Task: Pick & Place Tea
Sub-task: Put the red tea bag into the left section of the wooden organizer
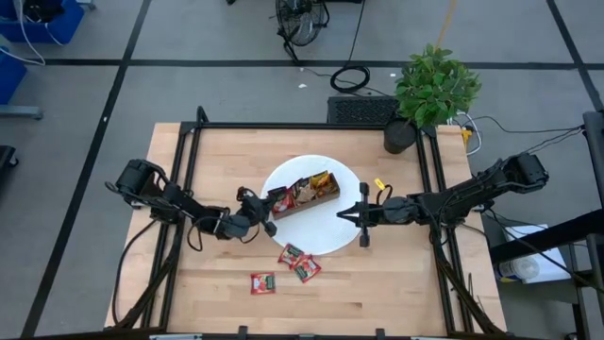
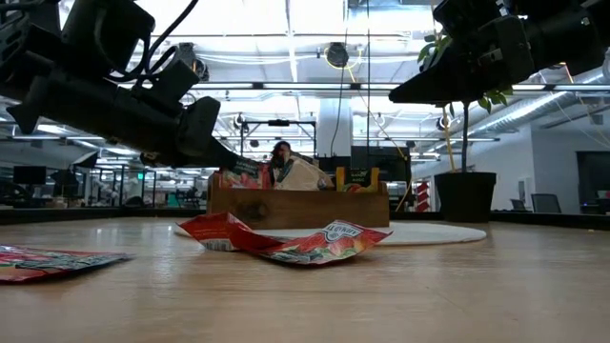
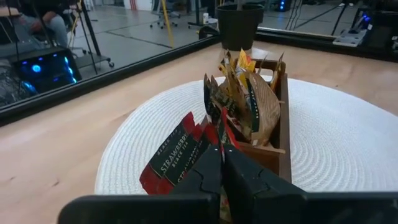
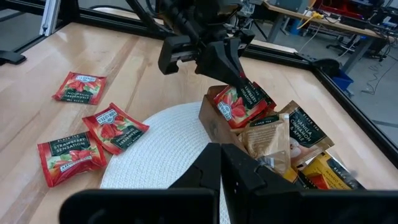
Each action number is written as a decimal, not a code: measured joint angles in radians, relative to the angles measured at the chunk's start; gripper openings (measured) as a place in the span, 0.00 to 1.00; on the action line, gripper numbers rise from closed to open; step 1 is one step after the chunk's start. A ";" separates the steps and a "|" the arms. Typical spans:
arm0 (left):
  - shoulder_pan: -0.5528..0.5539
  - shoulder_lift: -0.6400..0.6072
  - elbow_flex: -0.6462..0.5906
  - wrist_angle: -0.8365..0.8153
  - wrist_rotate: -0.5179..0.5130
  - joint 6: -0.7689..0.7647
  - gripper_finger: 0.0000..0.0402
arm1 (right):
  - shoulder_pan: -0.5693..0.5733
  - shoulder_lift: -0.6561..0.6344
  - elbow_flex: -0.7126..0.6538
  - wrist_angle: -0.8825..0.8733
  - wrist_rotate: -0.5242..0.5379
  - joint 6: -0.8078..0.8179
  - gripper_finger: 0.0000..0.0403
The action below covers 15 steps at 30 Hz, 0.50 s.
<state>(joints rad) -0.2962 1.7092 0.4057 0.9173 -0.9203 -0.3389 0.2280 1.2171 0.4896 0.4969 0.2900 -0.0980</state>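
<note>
A brown wooden tray point(image 1: 307, 196) stands on a round white mat point(image 1: 330, 231) and holds red, tan and yellow tea sachets standing on edge. Three red sachets lie flat on the table near the mat: two point(image 1: 293, 253), point(image 1: 307, 269) touching and one point(image 1: 262, 282) apart. My left gripper point(image 1: 268, 215) is at the tray's left end, shut on a red strawberry sachet point(image 4: 236, 104). My right gripper point(image 1: 363, 219) hovers over the mat's right part, shut and holding nothing. My left gripper pinches the red sachet between its two fingers point(image 4: 235, 73) at the sachet's upper edge point(image 4: 241, 87), coming slanting down from the table's left. The sachet hangs tilted below the fingers, its lower part in the tray's left end compartment point(image 4: 217, 118). A second red sachet stands right beside it.
A potted plant point(image 1: 429, 90) stands at the table's far right corner. A small yellow tag is on my right arm's cable, above the table. A black frame point(image 1: 189, 142) runs along the table's sides. Bare wood lies along the near edge, left and right of the loose sachets.
</note>
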 joint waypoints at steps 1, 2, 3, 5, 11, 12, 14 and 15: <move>0.000 0.000 0.000 0.001 0.000 0.001 0.05 | 0.000 0.000 0.000 0.000 0.000 0.000 0.00; 0.000 0.000 0.000 0.004 -0.004 0.006 0.05 | 0.000 0.000 0.000 0.000 0.000 0.000 0.00; 0.000 0.000 0.000 0.013 -0.018 0.017 0.05 | 0.000 0.000 0.000 0.000 0.000 0.000 0.00; -0.008 0.000 0.000 0.038 -0.047 0.061 0.05 | 0.000 0.000 0.000 0.000 0.000 0.000 0.00; -0.021 0.000 0.000 0.130 -0.084 0.182 0.09 | 0.000 0.000 0.000 -0.004 0.000 0.000 0.00; -0.021 0.000 0.000 0.135 -0.083 0.180 0.11 | 0.000 0.000 0.000 -0.007 0.000 0.000 0.00; -0.018 0.000 0.000 0.132 -0.075 0.160 0.16 | 0.000 0.000 0.000 -0.008 0.000 0.000 0.00; -0.018 0.000 0.000 0.125 -0.076 0.147 0.19 | 0.000 0.000 0.000 -0.008 0.000 0.000 0.00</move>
<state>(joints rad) -0.3145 1.7089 0.4061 1.0426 -0.9958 -0.1915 0.2279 1.2171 0.4896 0.4885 0.2897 -0.0978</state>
